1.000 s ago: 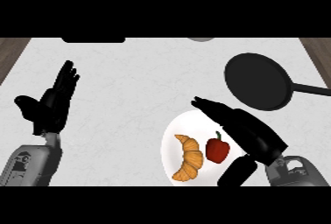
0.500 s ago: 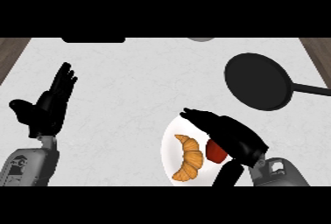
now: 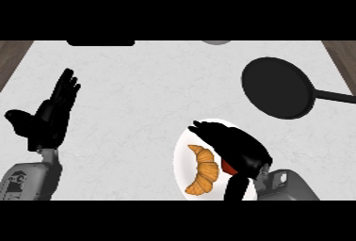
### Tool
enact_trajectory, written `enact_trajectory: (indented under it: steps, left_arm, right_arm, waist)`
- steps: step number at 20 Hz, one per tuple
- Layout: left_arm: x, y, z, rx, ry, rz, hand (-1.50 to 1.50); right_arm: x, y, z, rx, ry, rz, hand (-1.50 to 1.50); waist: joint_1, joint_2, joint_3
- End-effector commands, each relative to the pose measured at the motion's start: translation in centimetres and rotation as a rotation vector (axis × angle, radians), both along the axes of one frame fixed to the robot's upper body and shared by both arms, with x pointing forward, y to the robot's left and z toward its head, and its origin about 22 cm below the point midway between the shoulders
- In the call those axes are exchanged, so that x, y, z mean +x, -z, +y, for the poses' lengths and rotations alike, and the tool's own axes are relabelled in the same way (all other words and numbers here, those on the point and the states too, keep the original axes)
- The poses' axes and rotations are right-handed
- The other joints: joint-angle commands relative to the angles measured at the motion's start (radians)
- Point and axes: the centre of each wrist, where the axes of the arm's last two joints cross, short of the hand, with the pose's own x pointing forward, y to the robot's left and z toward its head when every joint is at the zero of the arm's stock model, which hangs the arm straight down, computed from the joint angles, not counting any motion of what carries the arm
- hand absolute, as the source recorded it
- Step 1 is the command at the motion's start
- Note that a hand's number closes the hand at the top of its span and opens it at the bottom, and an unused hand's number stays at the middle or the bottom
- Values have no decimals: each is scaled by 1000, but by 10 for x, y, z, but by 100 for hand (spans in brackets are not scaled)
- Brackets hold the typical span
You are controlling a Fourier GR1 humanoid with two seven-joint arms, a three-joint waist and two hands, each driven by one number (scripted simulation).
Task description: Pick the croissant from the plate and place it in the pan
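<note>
Right robot hand (image 3: 235,149) nearer one croissant (image 3: 202,172)

a pale marbled desk (image 3: 139,89) carries a white plate (image 3: 182,157). a black pan (image 3: 277,87) lies beyond the plate, to its right, well apart, its handle pointing right.

Counter top (image 3: 139,94) is pale grey-white with faint marbling, evenly lit. Brown wood-grain strips (image 3: 10,54) show past both far corners (floor or cabinet, can't tell). Far edge: a flat dark shape (image 3: 101,43) and a grey rounded thing (image 3: 217,42), both cut off.
</note>
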Motion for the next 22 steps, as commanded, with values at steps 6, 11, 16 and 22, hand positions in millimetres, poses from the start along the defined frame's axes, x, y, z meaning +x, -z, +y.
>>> enact_trajectory:
  steps: [6,11,16,22]
  left_arm:
    - [-3,-5,-1,-14,8,18,0]
    - [15,-7,2,-1,2,5,0]
    - [12,-2,-9,10,1,-8,0]
    - [26,3,-3,3,-9,10,0]
  right_arm:
    - [-6,12,15,-131,-14,16,-150]
    - [-5,29,38,-116,-2,42,-150]
    - [-8,50,23,-190,-26,44,-150]
    - [17,75,36,-231,-46,75,-150]
  waist:
    - [-1,0,0]
    - [-3,0,0]
    - [-3,0,0]
    - [-2,2,0]
